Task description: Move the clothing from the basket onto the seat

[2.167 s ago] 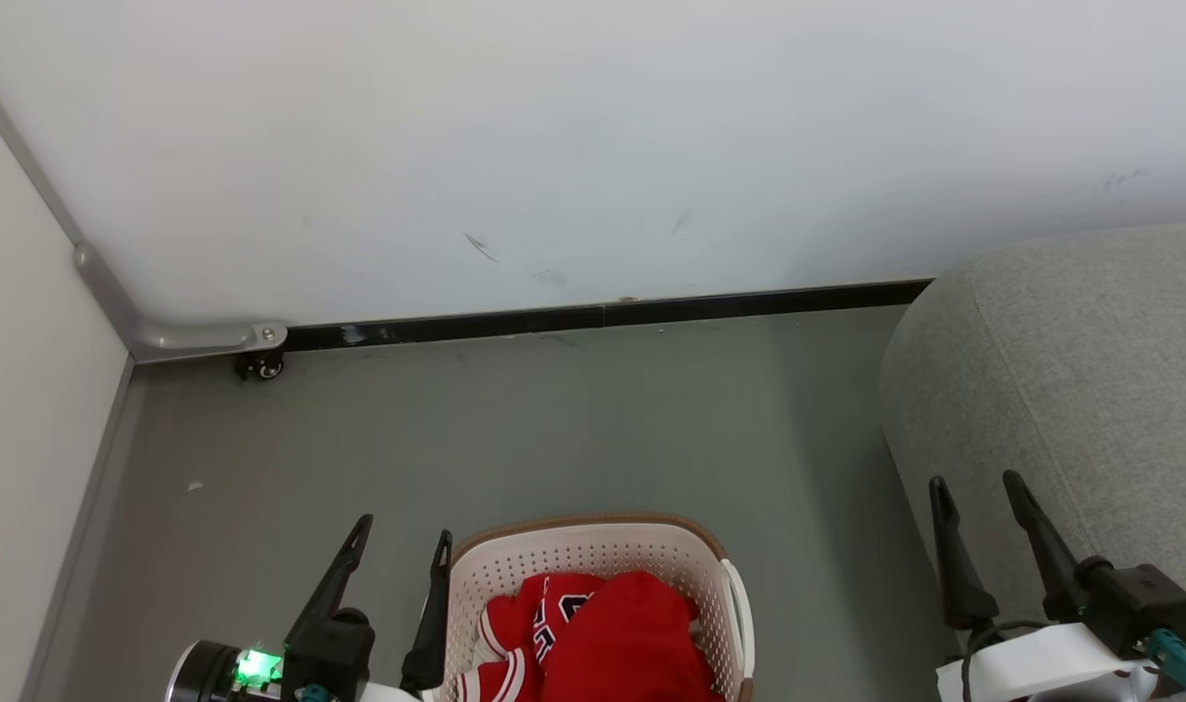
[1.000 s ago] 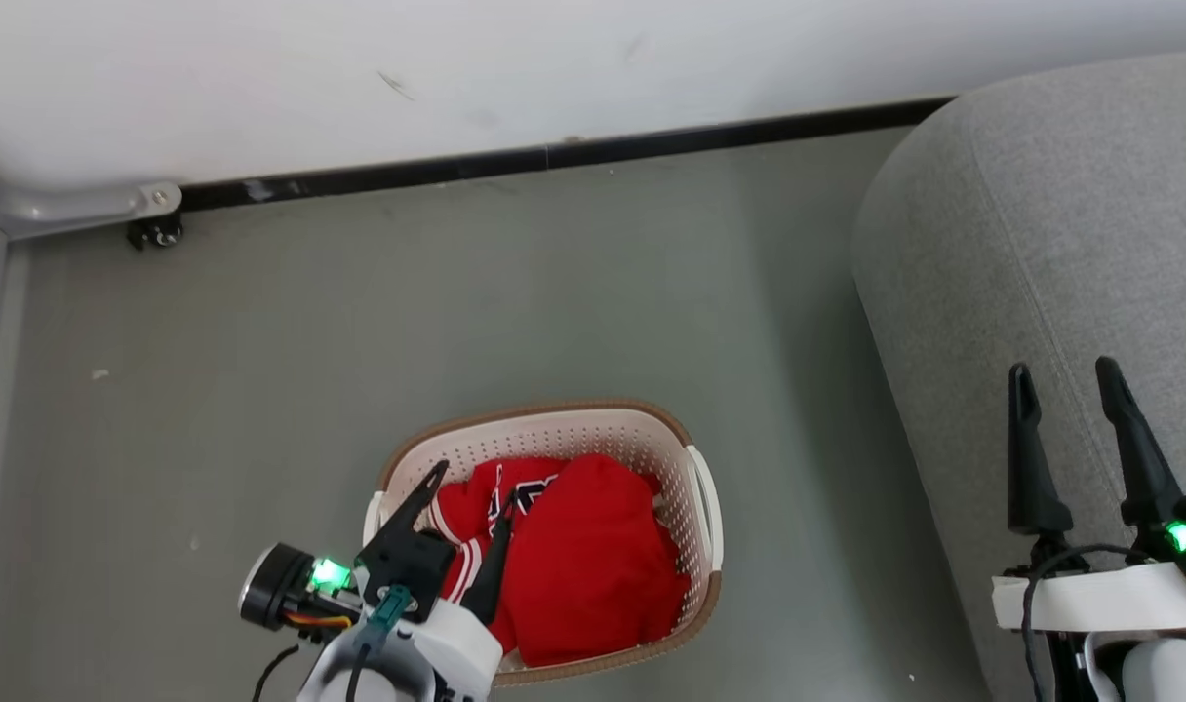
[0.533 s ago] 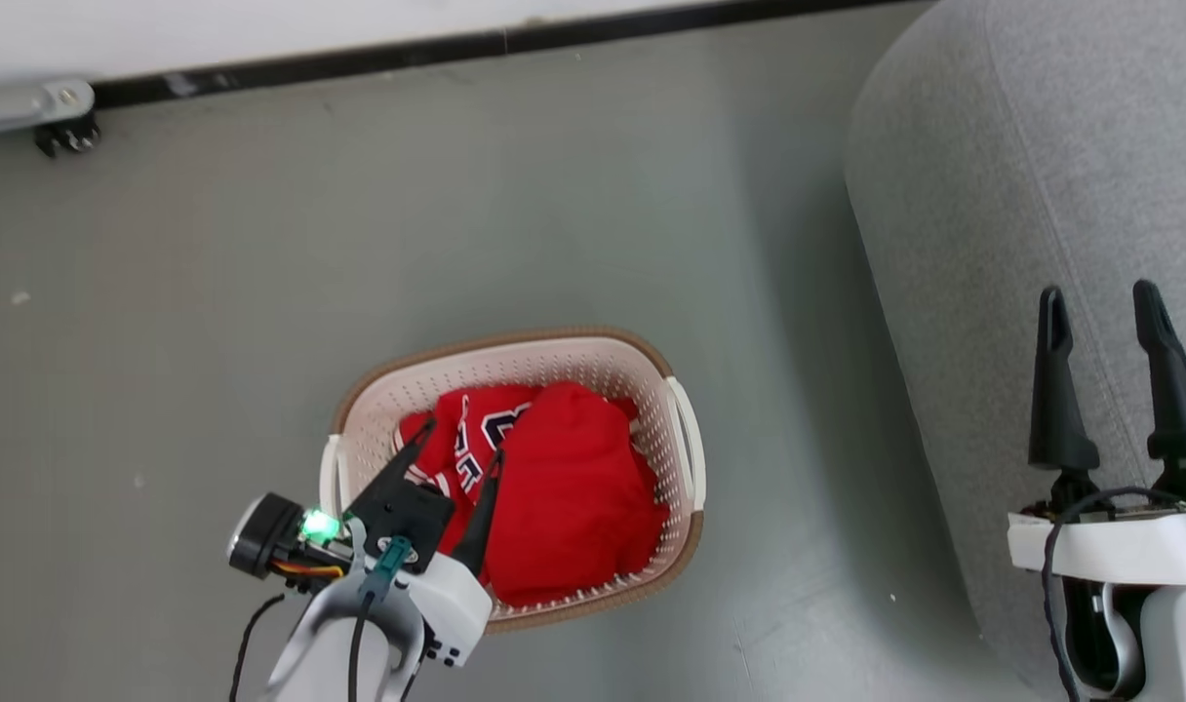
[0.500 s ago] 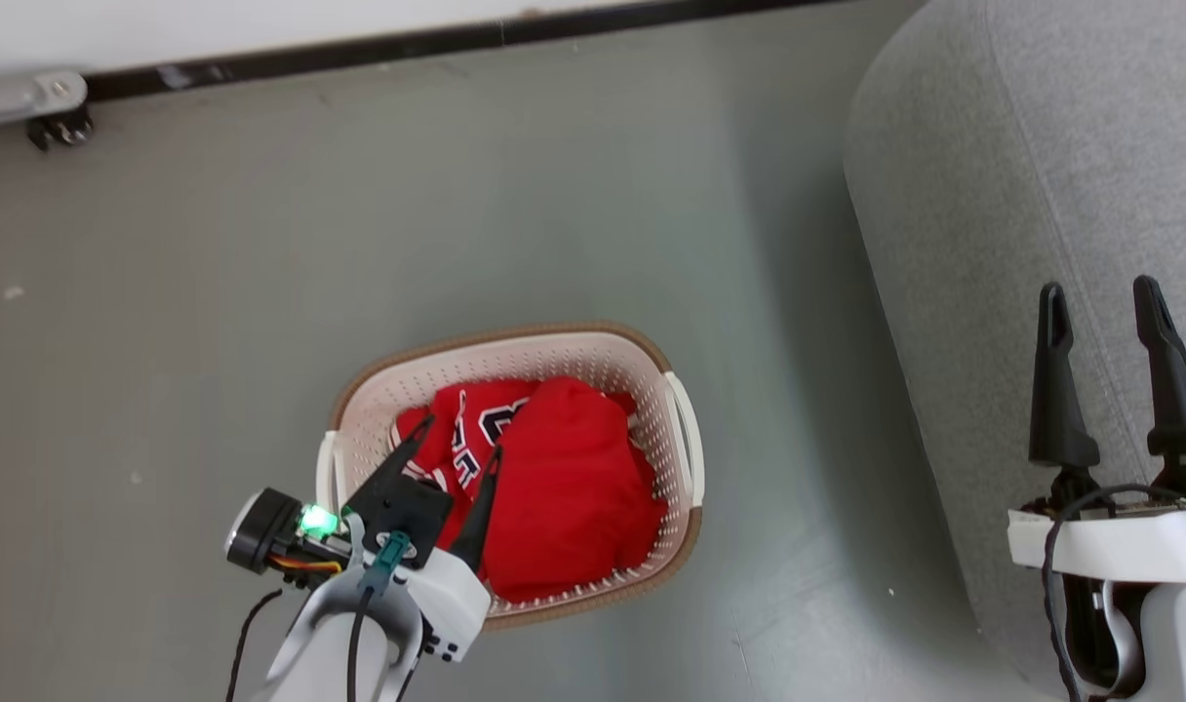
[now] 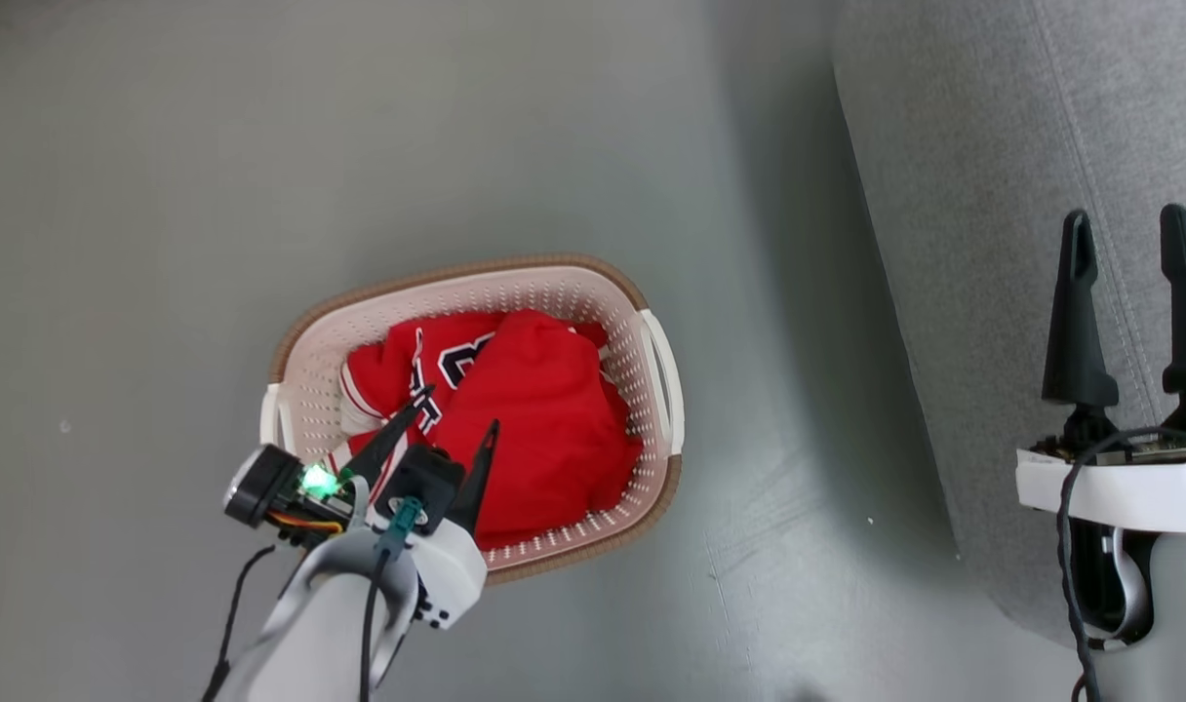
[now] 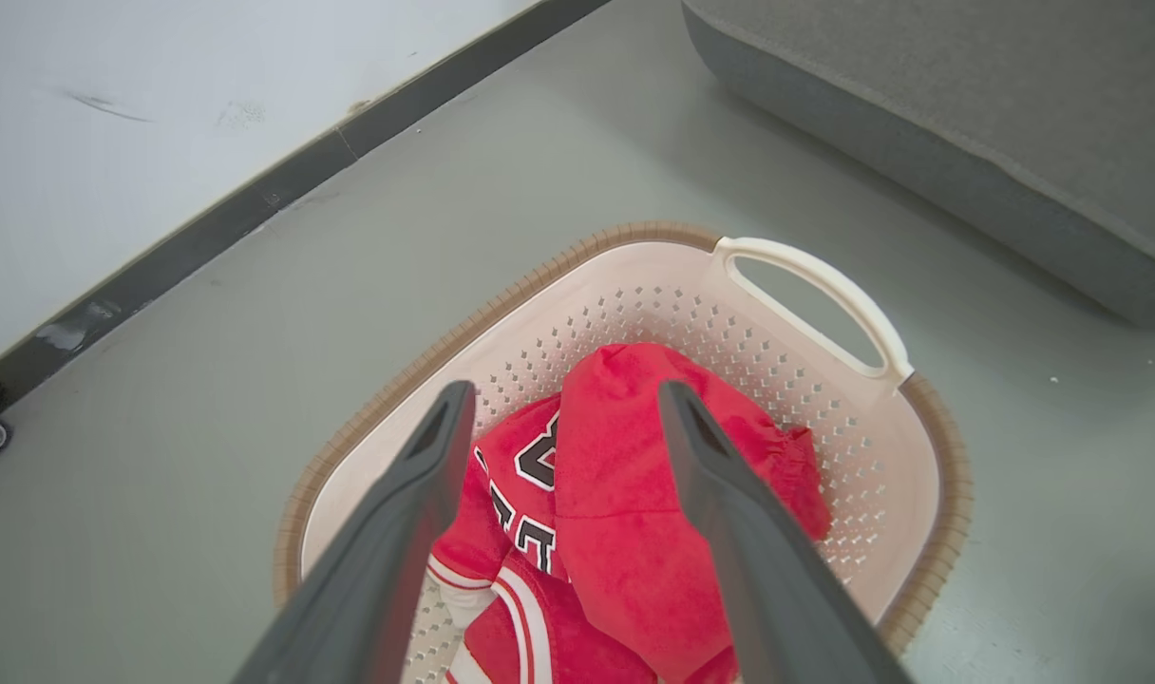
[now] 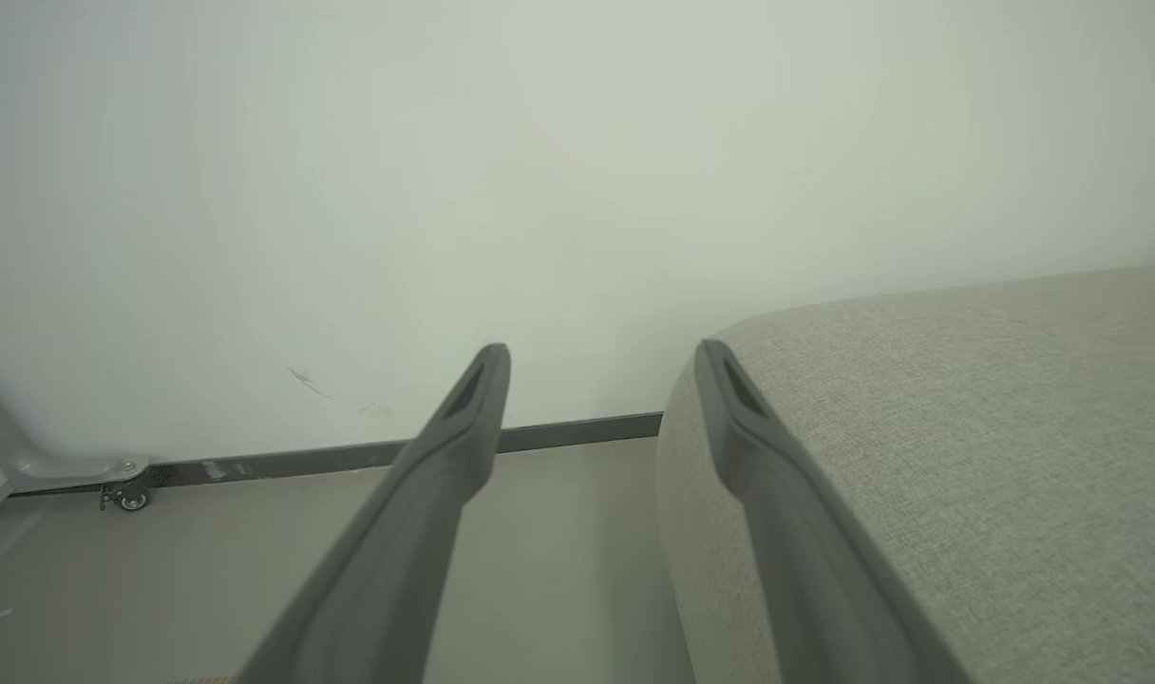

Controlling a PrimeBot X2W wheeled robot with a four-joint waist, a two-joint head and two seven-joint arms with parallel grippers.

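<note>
On the grey floor (image 5: 164, 195), near the rounded edge of the seat (image 5: 964, 146) but apart from it, stands the basket (image 5: 573, 297), and all of the clothing lies inside it. The plain red garment (image 5: 544, 419) is heaped toward the side of the basket nearest the seat, next to the white handle (image 6: 824, 294). It overlaps the jersey (image 5: 398, 366), whose black-and-white numerals and white-striped trim show toward the opposite side. The left gripper (image 5: 460, 408) hangs over the basket's corner nearest the robot, its two dark fingers spread wide with nothing between them. In the left wrist view the fingers frame both garments from above, one over the jersey and one over the plain piece; whether the tips touch the cloth I cannot tell. The right gripper (image 5: 1126, 212) hangs over the edge of the seat, well away from the basket. It is likewise spread wide and empty, and its fingers point toward the pale wall (image 7: 577, 142) and the dark baseboard (image 7: 577, 432) at its foot.
</note>
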